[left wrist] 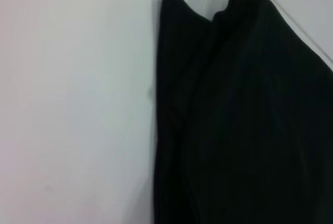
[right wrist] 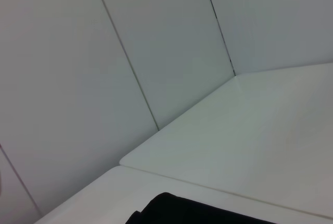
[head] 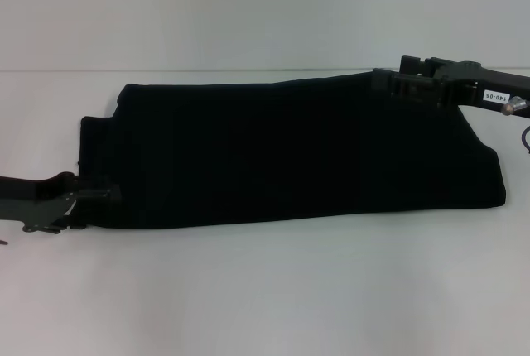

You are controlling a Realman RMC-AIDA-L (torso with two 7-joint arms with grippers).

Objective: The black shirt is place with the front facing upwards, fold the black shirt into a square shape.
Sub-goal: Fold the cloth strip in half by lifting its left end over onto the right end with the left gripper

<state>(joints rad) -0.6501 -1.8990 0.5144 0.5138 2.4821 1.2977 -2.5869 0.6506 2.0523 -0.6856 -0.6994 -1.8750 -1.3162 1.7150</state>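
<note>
Black shirt (head: 290, 153) lies on the white surface (head: 265, 290) as a long band running left to right, lettering out of sight, so the lengthwise folds look done and the crosswise folds into a square look still to come. Left claw (head: 99, 194) sits at the band's near left corner, right claw (head: 389, 83) at its far right corner. Both claws look open. Cannot tell how far, or whether either has cloth.
</note>
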